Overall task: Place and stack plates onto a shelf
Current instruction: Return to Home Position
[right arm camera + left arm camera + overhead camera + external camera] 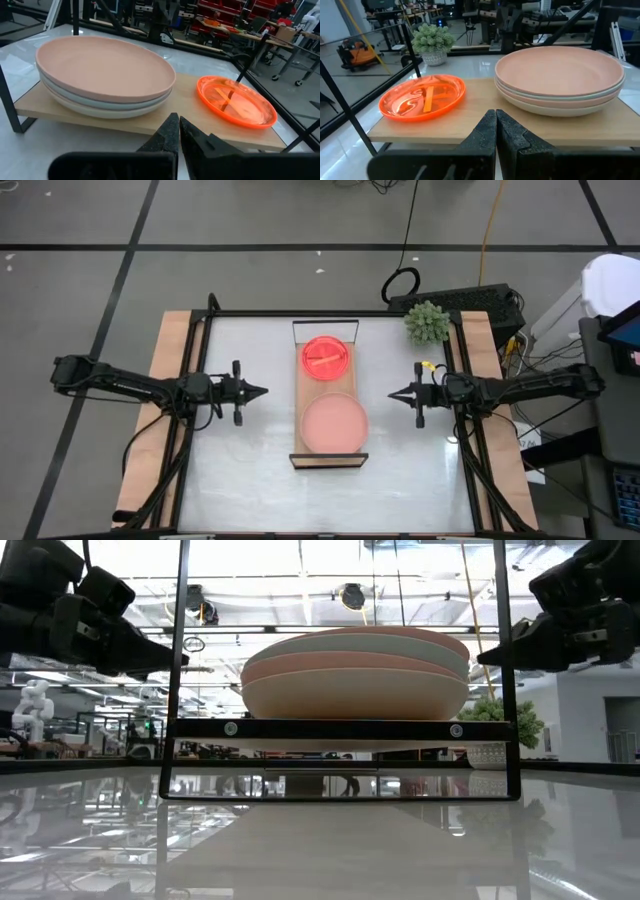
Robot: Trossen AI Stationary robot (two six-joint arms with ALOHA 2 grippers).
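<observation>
— Where do the plates sit?

— All on the shelf [308,398], the long light-wood board in the middle of the tabletop [250,470]. At the far end lies a small translucent orange plate [326,358]; it glows red from above, and I can't make out what lies under it.

— And the near end?

— A stack of larger plates [333,425]. A dusty-pink plate [559,70] is on top, with pale grey-green and beige rims showing beneath it. The stack and the orange plate lie close side by side on the board, with a strip of bare wood between them.

— Is the board flat on the tabletop?

— No. In the low view its black wire frame [340,728] holds it clear of the glossy surface.

— The arms?

— The left gripper [262,391] hangs to the left of the shelf and points at it, its fingers pressed together on nothing. The right gripper [392,393] mirrors it on the other side, its fingers likewise pressed together on nothing. Neither touches the shelf or a plate.

— Anything else?

— A spiky green plant [427,323] in a pale pot at the far right corner.
</observation>
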